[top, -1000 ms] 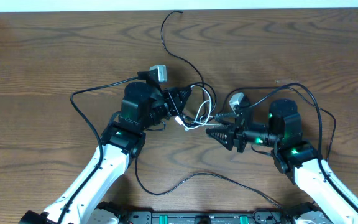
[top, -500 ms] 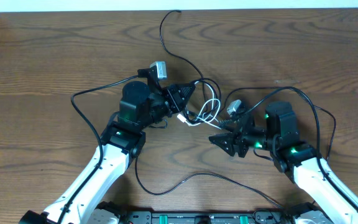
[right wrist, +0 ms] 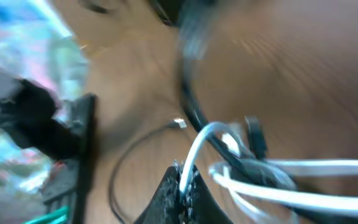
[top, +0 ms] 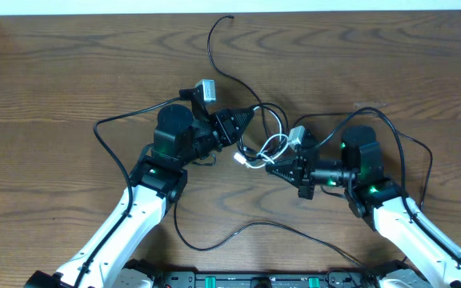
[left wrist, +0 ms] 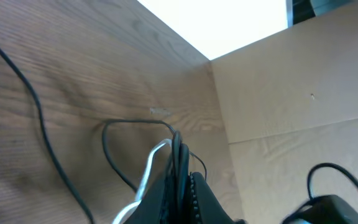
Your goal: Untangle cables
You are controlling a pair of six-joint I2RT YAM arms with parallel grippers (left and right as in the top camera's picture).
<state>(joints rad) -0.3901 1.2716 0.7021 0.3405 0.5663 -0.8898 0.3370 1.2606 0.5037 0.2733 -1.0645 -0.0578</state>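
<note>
evidently the separating step was judged in hand: left gripper (top: 242, 121) clamped on a black cable (left wrist: 135, 121), right gripper (top: 274, 170) on the white cable (right wrist: 316, 165); an outward draw was called for

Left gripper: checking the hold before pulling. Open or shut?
Shut: the left gripper has its fingers pressed together, with the white cable and a black cable pinched between them.
</note>
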